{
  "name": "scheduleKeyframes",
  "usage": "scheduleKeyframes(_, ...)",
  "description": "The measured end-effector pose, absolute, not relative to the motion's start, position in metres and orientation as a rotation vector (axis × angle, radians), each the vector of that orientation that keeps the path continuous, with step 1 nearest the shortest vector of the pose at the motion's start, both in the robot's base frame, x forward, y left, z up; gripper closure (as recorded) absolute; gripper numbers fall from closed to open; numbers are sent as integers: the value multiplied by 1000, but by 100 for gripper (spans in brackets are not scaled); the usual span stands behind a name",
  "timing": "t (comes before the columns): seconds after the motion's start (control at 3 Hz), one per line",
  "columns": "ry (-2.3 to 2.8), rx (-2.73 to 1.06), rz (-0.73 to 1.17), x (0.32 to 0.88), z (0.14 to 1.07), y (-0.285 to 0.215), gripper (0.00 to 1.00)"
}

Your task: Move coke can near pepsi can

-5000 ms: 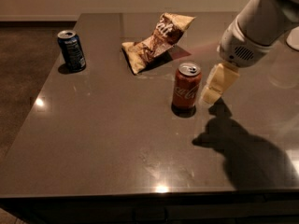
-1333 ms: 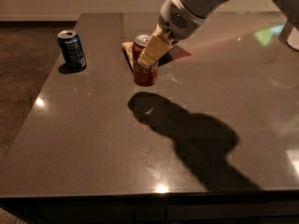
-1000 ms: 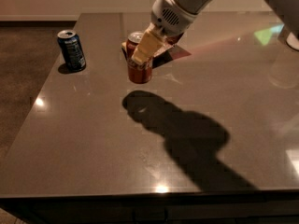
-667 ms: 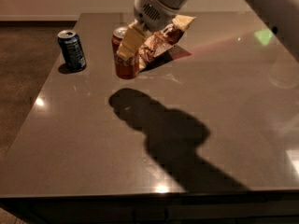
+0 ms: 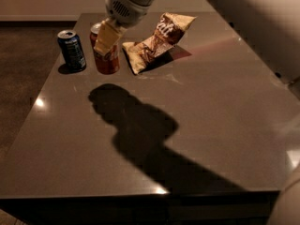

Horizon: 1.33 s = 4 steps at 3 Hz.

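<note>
The red-orange coke can is held upright above the dark table at the left. It is just right of the dark blue pepsi can, with a small gap between them. My gripper reaches down from the top and is shut on the coke can. One pale finger lies across the can's front. The can's top is partly hidden by the gripper.
A brown crumpled chip bag lies just right of the coke can. The arm's shadow falls across the table's middle. The table's left edge runs close to the pepsi can, with floor beyond it.
The gripper has carried the coke can from the table's middle leftward, past the chip bag, to a spot next to the pepsi can.
</note>
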State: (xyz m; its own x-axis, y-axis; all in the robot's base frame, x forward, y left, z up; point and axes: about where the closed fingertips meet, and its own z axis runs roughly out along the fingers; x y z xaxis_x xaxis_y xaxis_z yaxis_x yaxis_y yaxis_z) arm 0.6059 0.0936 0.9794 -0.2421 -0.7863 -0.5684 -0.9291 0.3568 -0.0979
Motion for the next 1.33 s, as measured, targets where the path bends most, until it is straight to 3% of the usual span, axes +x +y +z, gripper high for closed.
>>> scheduleKeyframes(1.33,2102,-1518,335,635,932,155,100)
